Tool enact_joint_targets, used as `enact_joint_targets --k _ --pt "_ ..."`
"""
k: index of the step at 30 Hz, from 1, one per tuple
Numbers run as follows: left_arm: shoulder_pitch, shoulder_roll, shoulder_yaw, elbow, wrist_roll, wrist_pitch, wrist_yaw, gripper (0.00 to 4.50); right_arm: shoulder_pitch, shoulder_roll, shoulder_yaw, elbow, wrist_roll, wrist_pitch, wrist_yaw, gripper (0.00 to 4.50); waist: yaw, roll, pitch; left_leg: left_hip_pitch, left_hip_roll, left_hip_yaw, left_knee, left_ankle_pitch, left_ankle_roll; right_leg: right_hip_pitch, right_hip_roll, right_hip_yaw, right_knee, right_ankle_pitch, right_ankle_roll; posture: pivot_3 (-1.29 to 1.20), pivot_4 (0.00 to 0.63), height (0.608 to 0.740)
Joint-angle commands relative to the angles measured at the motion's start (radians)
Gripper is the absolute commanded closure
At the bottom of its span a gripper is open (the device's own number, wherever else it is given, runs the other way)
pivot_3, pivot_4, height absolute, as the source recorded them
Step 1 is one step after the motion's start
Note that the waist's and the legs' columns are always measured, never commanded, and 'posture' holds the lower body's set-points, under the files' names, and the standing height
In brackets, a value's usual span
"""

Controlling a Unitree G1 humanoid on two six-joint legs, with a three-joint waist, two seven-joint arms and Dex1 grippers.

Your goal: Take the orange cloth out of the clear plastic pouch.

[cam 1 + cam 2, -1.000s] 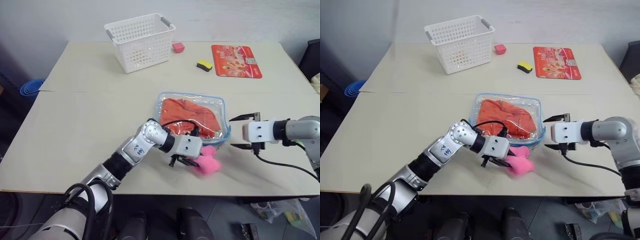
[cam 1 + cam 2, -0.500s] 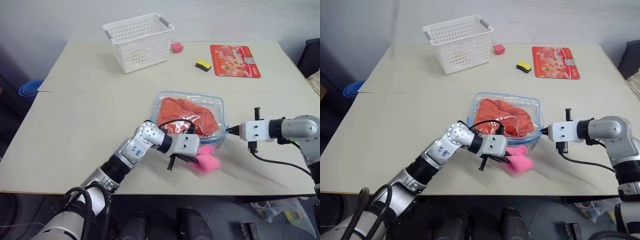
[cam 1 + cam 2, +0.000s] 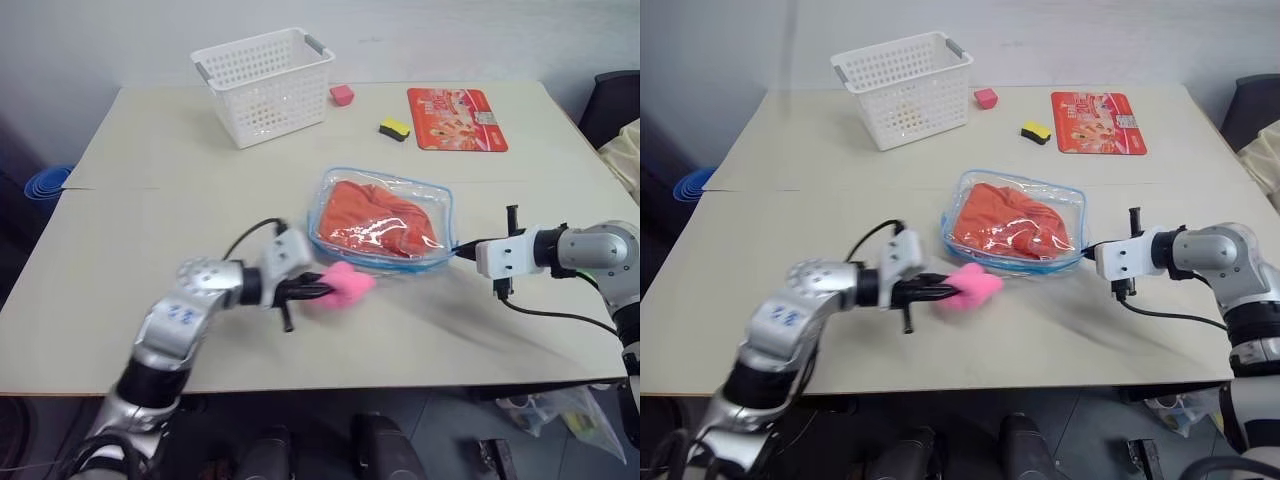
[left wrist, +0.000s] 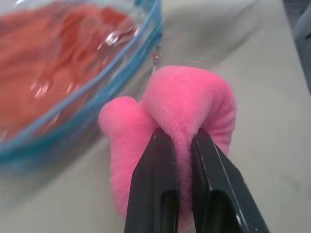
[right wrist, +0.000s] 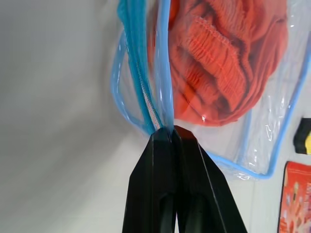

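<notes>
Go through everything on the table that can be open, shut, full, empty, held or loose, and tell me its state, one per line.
Clear plastic pouch with light blue edging: lying flat, corner pinched by the right gripper.
Bright orange cloth: inside the pouch.
Pink plush charm: held beside the pouch.
Left gripper: shut on the plush charm.
Right gripper: shut on the pouch's zipper edge.
White lattice basket: upright; contents unclear.
</notes>
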Motion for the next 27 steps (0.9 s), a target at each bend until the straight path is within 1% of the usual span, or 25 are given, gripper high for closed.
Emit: enact_joint_targets --k 1,2,6,11,13,14,17,18,19,20,21,23,25,27 --pt "0.084 0.063 0.125 -0.160 -0.065 0.078 0.033 4.50 -0.036 -0.034 0.006 0.072 -0.007 -0.083 0.003 4.49 0.001 0.000 0.000 0.000 0.000 0.000 0.000 0.000 0.000 0.000 0.000 0.000 -0.001 0.000 0.000 0.00 0.150 0.740" --pt "0.104 0.078 0.148 -0.181 -0.079 0.094 0.042 4.50 -0.042 -0.036 0.009 0.089 -0.008 -0.100 0.006 4.49 0.003 0.000 0.000 0.000 0.000 -0.001 0.000 0.000 0.000 0.001 0.000 -0.001 -0.001 0.000 0.000 0.00 0.150 0.740" --pt "0.198 0.166 0.356 -0.240 -0.161 0.187 0.050 4.50 -0.071 -0.063 0.024 0.167 -0.029 -0.153 -0.001 4.49 0.000 0.000 0.000 0.000 -0.001 -0.002 0.000 0.000 0.000 0.001 -0.001 -0.002 -0.002 0.000 0.000 0.00 0.150 0.740" --pt "0.347 0.265 0.574 -0.280 -0.296 0.254 -0.019 4.50 -0.091 -0.073 0.031 0.224 -0.054 -0.189 -0.027 4.49 -0.004 0.000 0.000 0.000 0.000 -0.002 -0.001 0.000 0.000 0.002 -0.001 -0.002 -0.004 0.000 -0.001 0.00 0.150 0.740" --pt "0.392 0.279 0.606 -0.299 -0.340 0.255 -0.029 4.50 -0.089 -0.067 0.027 0.226 -0.039 -0.191 -0.019 4.49 -0.004 0.000 0.000 0.001 0.000 -0.002 -0.001 0.000 0.000 0.002 -0.001 -0.002 -0.004 0.000 -0.001 0.00 0.150 0.740" --pt "0.410 0.279 0.603 -0.312 -0.356 0.246 -0.027 4.50 -0.085 -0.057 0.021 0.221 -0.018 -0.185 -0.006 4.49 -0.004 0.000 0.000 0.001 0.000 -0.002 -0.001 0.000 0.000 0.002 -0.001 -0.002 -0.004 0.000 -0.001 0.00 0.150 0.740" --pt "0.397 0.250 0.536 -0.295 -0.364 0.223 0.037 4.50 -0.069 -0.034 0.019 0.196 0.023 -0.156 0.033 4.49 -0.002 0.000 0.000 0.002 0.000 -0.002 -0.001 0.000 0.000 0.004 -0.001 -0.002 -0.005 0.000 -0.001 0.00 0.150 0.740" --pt "0.383 0.238 0.510 -0.270 -0.350 0.212 0.069 4.50 -0.062 -0.028 0.018 0.186 0.039 -0.138 0.048 4.06 0.000 0.000 0.000 0.002 0.000 -0.003 -0.001 0.000 0.000 0.005 -0.001 -0.002 -0.005 0.000 -0.001 0.00 0.150 0.740" --pt "0.371 0.225 0.488 -0.243 -0.335 0.198 0.097 4.15 -0.052 -0.021 0.013 0.171 0.068 -0.105 0.076 3.83 0.000 0.000 0.000 0.003 0.000 -0.003 -0.001 0.000 0.000 0.005 -0.001 -0.002 -0.005 0.000 -0.001 0.00 0.150 0.740" --pt "0.366 0.215 0.469 -0.222 -0.322 0.174 0.113 3.76 -0.038 -0.018 0.008 0.152 0.101 -0.078 0.112 3.48 0.001 0.000 0.000 0.003 0.000 -0.003 -0.001 0.000 0.000 0.005 -0.001 -0.003 -0.005 0.000 -0.001 0.00 0.150 0.740" --pt "0.364 0.211 0.458 -0.210 -0.317 0.155 0.123 3.54 -0.027 -0.017 0.004 0.136 0.126 -0.057 0.139 3.18 0.000 0.000 0.000 0.002 0.000 -0.004 -0.001 0.000 0.000 0.005 -0.001 -0.003 -0.005 0.000 -0.001 0.00 0.150 0.740" --pt "0.365 0.213 0.437 -0.185 -0.301 0.115 0.137 2.87 -0.002 -0.031 -0.003 0.103 0.137 -0.042 0.146 2.45 0.000 0.000 0.000 0.002 0.000 -0.004 -0.002 0.000 0.000 0.005 -0.001 -0.003 -0.005 0.000 -0.001 0.00 0.150 0.740" --pt "0.369 0.225 0.437 -0.176 -0.304 0.092 0.134 2.24 0.032 -0.050 -0.017 0.063 0.164 -0.006 0.165 1.75 -0.001 0.000 0.000 0.002 0.000 -0.004 -0.002 0.000 0.000 0.004 -0.001 -0.004 -0.005 0.000 -0.001 0.00 0.150 0.740" --pt "0.372 0.242 0.468 -0.163 -0.317 0.091 0.134 1.60 0.087 -0.075 -0.044 -0.004 0.226 0.067 0.205 1.04 0.000 0.000 0.000 0.002 0.000 -0.004 -0.003 0.000 0.000 0.004 -0.001 -0.003 -0.005 0.000 -0.001 0.00 0.150 0.740"
